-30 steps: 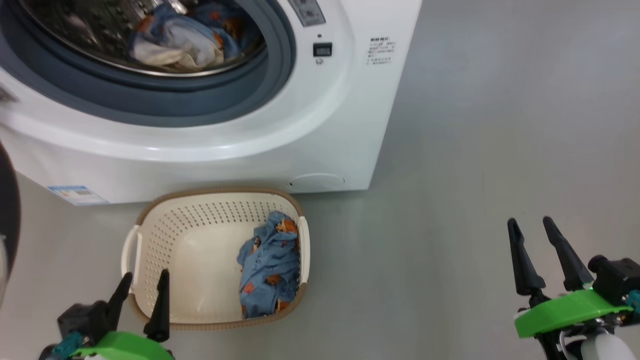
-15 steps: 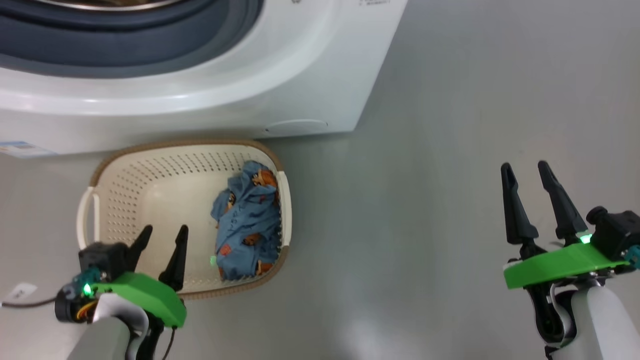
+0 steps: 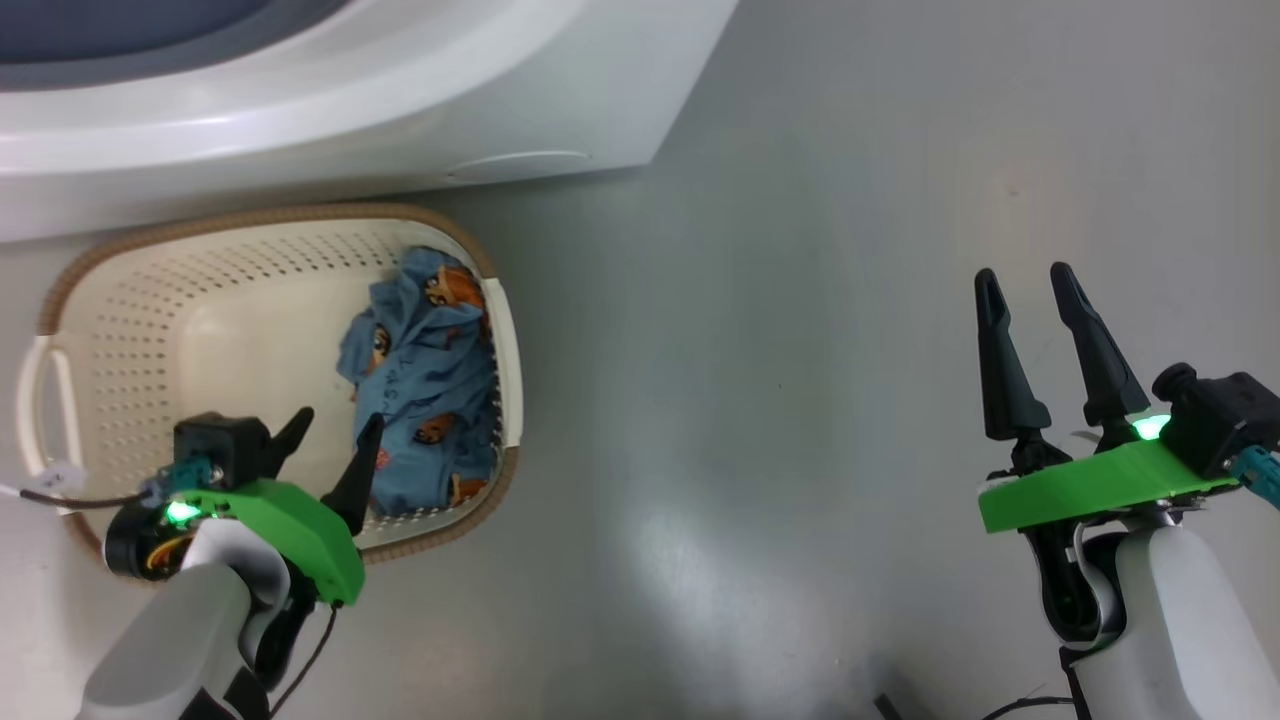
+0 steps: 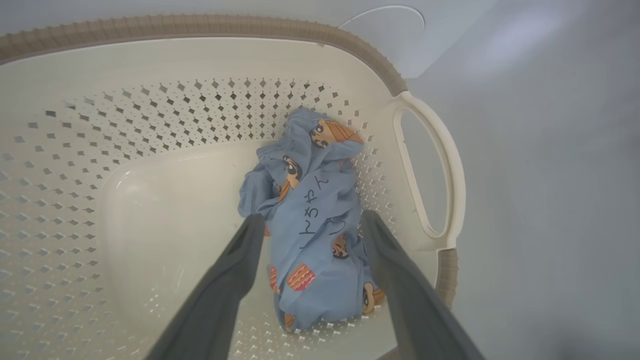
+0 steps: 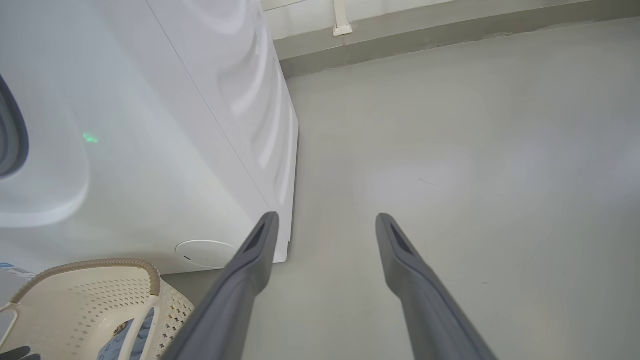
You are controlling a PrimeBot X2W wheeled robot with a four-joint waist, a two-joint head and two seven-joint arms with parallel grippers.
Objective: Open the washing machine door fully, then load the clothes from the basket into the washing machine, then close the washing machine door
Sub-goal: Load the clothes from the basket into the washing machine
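Lettering on clothes (image 4: 320, 200) is resolved in left wrist view, framed by parted jaws of left gripper (image 4: 312, 218) over basket (image 4: 150, 110); right gripper (image 3: 1022, 272) is held jaws apart over floor (image 3: 800, 300).

Dark Japanese characters (image 4: 316, 212) cross the clothes (image 4: 307, 250), too crumpled to read.

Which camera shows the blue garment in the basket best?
The left wrist view: the garment lies close and nearly whole between the left hand's open fingers. The head view shows it smaller, one finger overlapping it. The right wrist view catches a blue sliver inside the basket.
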